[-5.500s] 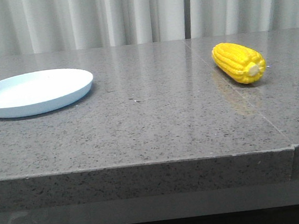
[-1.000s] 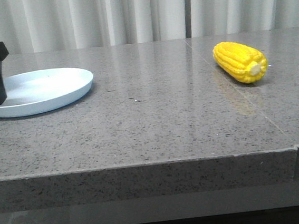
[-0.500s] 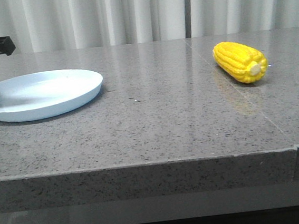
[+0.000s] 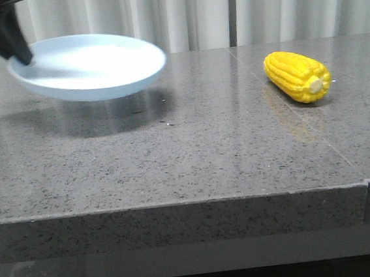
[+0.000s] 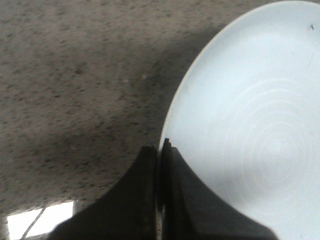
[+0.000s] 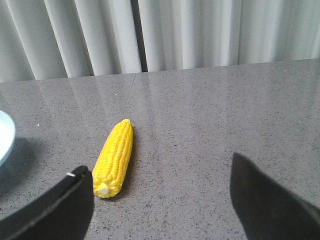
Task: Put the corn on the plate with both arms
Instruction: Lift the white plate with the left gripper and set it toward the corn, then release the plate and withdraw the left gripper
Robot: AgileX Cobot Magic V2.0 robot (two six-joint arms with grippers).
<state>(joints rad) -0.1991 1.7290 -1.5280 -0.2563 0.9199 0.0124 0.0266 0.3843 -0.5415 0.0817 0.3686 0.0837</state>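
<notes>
My left gripper (image 4: 18,55) is shut on the left rim of the pale blue plate (image 4: 93,65) and holds it tilted in the air above the table's back left. In the left wrist view the fingers (image 5: 150,200) pinch the plate's rim (image 5: 172,125). The yellow corn (image 4: 296,77) lies on the table at the right, its pale stub end toward the front. In the right wrist view the corn (image 6: 115,157) lies ahead of my open, empty right gripper (image 6: 160,200), nearer its left finger. The right gripper does not show in the front view.
The grey stone table (image 4: 193,151) has a seam line running back from its front right. White curtains (image 4: 192,13) hang behind the table. The plate's shadow (image 4: 91,118) falls on the table below it. The plate's edge (image 6: 4,137) shows in the right wrist view.
My left gripper has lifted the plate off the table and carried it up and to the right. The corn has not moved.
</notes>
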